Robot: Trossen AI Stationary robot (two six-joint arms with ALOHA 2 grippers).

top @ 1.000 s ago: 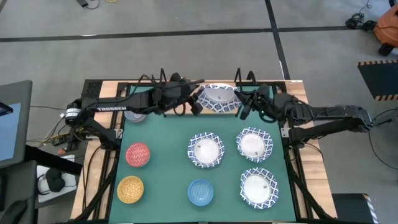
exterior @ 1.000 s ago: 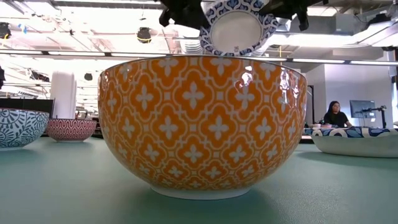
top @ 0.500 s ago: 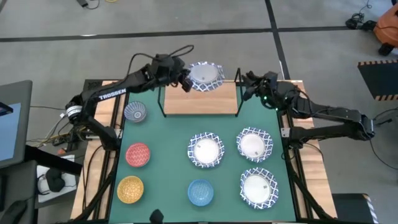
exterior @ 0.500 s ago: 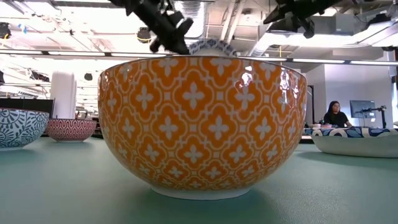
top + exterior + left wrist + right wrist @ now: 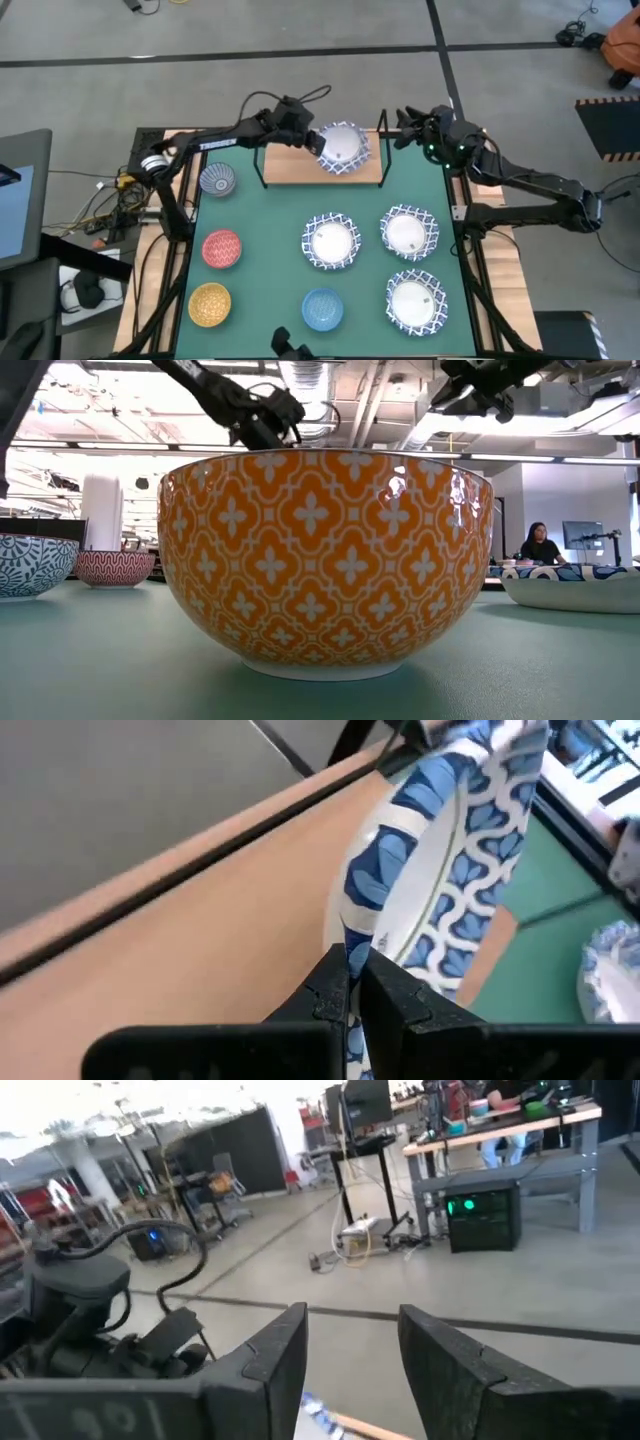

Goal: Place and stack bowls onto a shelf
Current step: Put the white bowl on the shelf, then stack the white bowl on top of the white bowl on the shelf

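High view: the left arm reaches across the table's far edge, its left gripper (image 5: 312, 139) clamped on the rim of a white bowl (image 5: 344, 147) tilted over the shelf (image 5: 290, 167). The right gripper (image 5: 408, 124) hovers off the shelf's right end, fingers (image 5: 268, 1355) apart and empty. Low view: a yellow bowl (image 5: 325, 560) hides the shelf and held bowl.
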